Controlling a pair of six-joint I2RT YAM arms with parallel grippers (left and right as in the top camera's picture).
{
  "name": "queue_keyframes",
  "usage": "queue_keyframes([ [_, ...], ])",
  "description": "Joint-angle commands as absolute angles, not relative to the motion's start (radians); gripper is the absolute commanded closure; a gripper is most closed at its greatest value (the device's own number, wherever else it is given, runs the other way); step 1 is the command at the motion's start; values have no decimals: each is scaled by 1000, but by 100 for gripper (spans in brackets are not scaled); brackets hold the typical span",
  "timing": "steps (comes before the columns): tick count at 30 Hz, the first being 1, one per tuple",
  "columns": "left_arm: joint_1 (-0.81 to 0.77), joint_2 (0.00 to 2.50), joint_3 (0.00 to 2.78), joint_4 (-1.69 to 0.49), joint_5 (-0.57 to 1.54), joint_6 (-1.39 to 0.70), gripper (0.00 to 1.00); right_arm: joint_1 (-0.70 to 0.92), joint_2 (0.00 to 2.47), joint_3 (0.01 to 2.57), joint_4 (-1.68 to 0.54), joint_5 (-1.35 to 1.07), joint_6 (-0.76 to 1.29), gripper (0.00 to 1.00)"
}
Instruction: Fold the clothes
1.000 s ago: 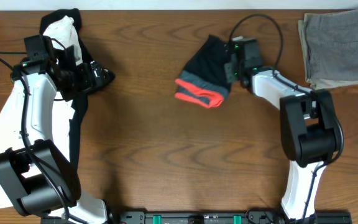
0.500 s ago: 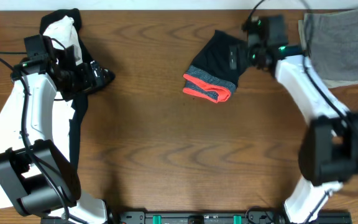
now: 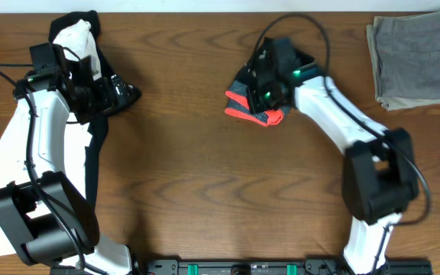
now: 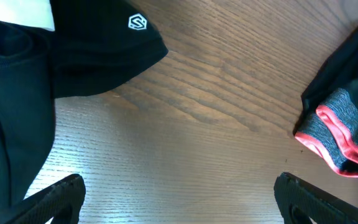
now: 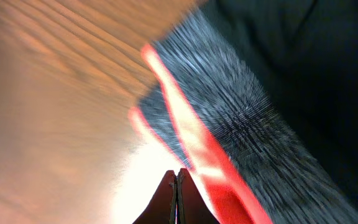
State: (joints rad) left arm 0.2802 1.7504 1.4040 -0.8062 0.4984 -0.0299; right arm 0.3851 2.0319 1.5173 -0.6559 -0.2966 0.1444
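The black trousers [image 3: 250, 113] lie bunched into a small bundle at the table's back middle, with the grey waistband and coral red edge facing front. They also show in the left wrist view [image 4: 344, 134] and, blurred, in the right wrist view [image 5: 247, 124]. My right gripper [image 3: 262, 93] is over the bundle. Its fingers [image 5: 178, 177] are pressed together with no cloth between them, right by the coral edge. My left gripper [image 3: 128, 93] is far to the left, with its fingers [image 4: 179, 205] wide apart and empty above bare wood.
A white T-shirt [image 3: 75, 38] and another black garment [image 3: 92, 149] with a small white logo [image 4: 137, 22] lie under and beside my left arm. Grey-olive folded trousers [image 3: 415, 57] lie at the back right corner.
My right arm swung out toward the back right, then back left, and is now over the bundle. The bundle shifted slightly right. The left arm has not moved.
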Motion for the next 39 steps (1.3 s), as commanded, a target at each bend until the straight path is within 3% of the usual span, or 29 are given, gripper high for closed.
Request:
queue_keyframes([
  [1, 282, 1756, 1410, -815, 505, -40, 2, 387, 2099, 1512, -651, -250, 196, 99],
  [15, 282, 1756, 1410, -818, 505, -40, 2, 279, 2162, 1509, -688, 69, 146, 99],
  [24, 282, 1756, 1409, -818, 505, -40, 2, 119, 2159, 1509, -700, 89, 49, 99],
  [28, 282, 1756, 1409, -818, 505, -40, 2, 57, 2135, 1525, -760, -70, 75, 99],
  [32, 282, 1756, 1409, -817, 505, -40, 2, 29, 2079, 1531, -791, -314, 124, 85],
  [35, 282, 1756, 1409, -817, 505, -40, 2, 36, 2047, 1531, -793, -471, 176, 58],
  [39, 282, 1756, 1409, -818, 505, -40, 2, 84, 2044, 1530, -792, -490, 281, 43],
])
